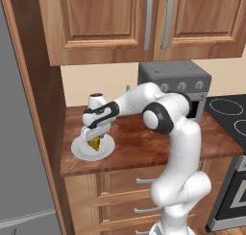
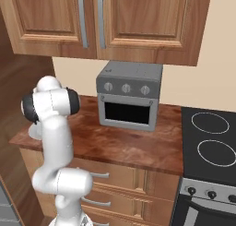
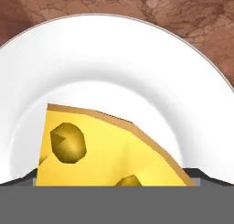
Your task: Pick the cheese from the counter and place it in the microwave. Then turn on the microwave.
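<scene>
A wedge of cheese [image 3: 109, 150], yellow with dark-rimmed holes, fills the foreground of the hand view, sitting on a white plate [image 3: 114, 49] with the two dark fingertips just showing at either lower corner of the wedge. From the left base view, the robot's claw [image 1: 96, 142] is down over that plate at the left end of the counter [image 1: 144, 143], the cheese [image 1: 96, 143] between its fingers. Whether the fingers are already pressing the wedge or merely flanking it cannot be told from these pictures. The step in hand appears to be the pick-up, the first of the task. A grey three-knob toaster oven [image 2: 129, 100] stands further along the counter beneath wooden wall cabinets [image 2: 106, 22], with a black cooktop [image 2: 209, 142] to its right. The next move would call for a firm squeeze on the wedge's flat faces, then a straight lift clear of the plate's rim before the arm carries it off toward the microwave.
</scene>
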Controlling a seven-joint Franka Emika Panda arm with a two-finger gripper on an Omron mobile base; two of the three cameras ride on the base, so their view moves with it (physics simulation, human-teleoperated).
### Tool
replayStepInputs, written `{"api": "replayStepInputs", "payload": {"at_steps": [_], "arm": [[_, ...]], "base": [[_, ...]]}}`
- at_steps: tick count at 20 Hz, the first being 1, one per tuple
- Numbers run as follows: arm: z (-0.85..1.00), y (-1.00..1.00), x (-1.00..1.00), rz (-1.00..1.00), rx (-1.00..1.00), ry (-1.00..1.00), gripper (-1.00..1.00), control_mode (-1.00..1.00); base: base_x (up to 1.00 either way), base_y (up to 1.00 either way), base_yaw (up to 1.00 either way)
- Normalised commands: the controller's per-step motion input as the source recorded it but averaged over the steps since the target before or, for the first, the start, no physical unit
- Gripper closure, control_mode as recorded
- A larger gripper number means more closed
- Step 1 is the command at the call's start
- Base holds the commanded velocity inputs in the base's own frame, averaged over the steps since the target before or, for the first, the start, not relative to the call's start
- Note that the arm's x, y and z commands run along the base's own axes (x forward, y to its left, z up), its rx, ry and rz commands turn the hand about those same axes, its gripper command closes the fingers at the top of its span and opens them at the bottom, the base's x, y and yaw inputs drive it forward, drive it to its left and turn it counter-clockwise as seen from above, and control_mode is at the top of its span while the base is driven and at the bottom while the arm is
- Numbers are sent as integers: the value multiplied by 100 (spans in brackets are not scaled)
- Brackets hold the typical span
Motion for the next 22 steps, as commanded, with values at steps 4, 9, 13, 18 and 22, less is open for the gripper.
{"api": "replayStepInputs", "payload": {"at_steps": [4,9,13,18,22], "arm": [[-29,0,14,0,0,0,100,-100],[-12,-2,-1,0,0,-1,100,-100],[49,-14,-30,0,0,-5,100,-100],[69,-32,-63,0,0,-3,100,-100],[49,-58,-90,0,1,-8,100,-100]], "base": [[0,0,0],[0,0,0],[0,0,0],[0,0,0],[0,0,0]]}}
